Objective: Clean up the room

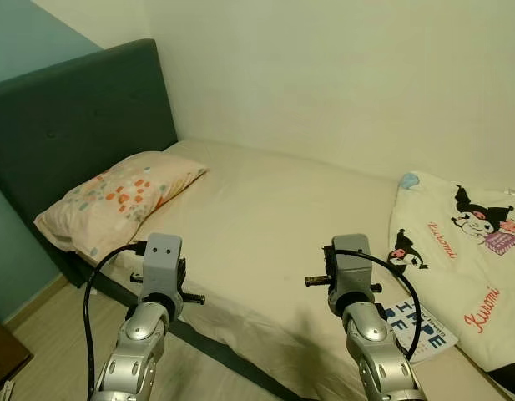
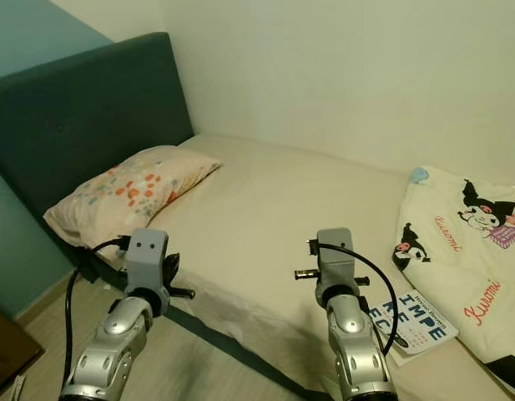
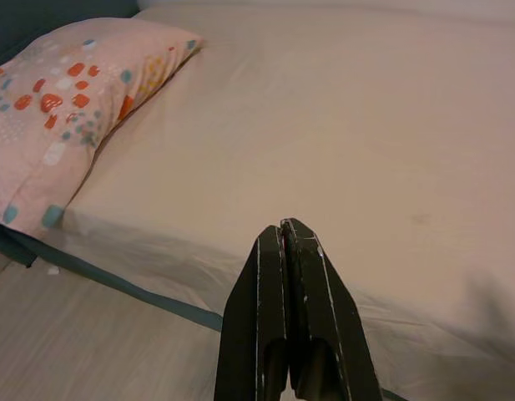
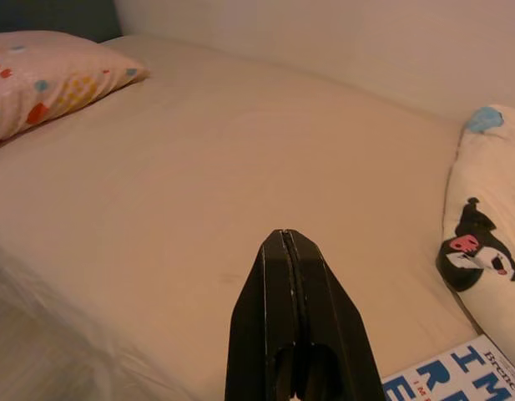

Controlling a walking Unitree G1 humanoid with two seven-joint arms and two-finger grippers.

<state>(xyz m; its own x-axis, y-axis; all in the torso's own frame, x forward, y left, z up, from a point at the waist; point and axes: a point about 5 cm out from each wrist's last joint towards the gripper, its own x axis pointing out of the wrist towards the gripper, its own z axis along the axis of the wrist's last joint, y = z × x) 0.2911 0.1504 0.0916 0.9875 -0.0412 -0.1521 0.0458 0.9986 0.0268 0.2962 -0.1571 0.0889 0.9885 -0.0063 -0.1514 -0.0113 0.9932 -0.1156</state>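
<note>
A bed [image 1: 265, 209] with a cream sheet lies before me. A pink pillow [image 1: 115, 200] with orange and teal spots rests at its head, left. A white cartoon-print blanket [image 1: 466, 242] is bunched on the right side. A book [image 1: 420, 327] with blue letters lies at the bed's near right edge, beside my right arm. My left gripper [image 3: 284, 230] is shut and empty, held over the near edge of the bed. My right gripper [image 4: 284, 236] is shut and empty too, above the sheet just left of the book [image 4: 457, 380].
A dark teal headboard [image 1: 73, 117] stands at the left, with a teal wall beside it. A cream wall [image 1: 340, 75] runs behind the bed. Pale wood floor [image 1: 57, 326] shows at the lower left, with a dark piece of furniture [image 1: 2, 355] at the corner.
</note>
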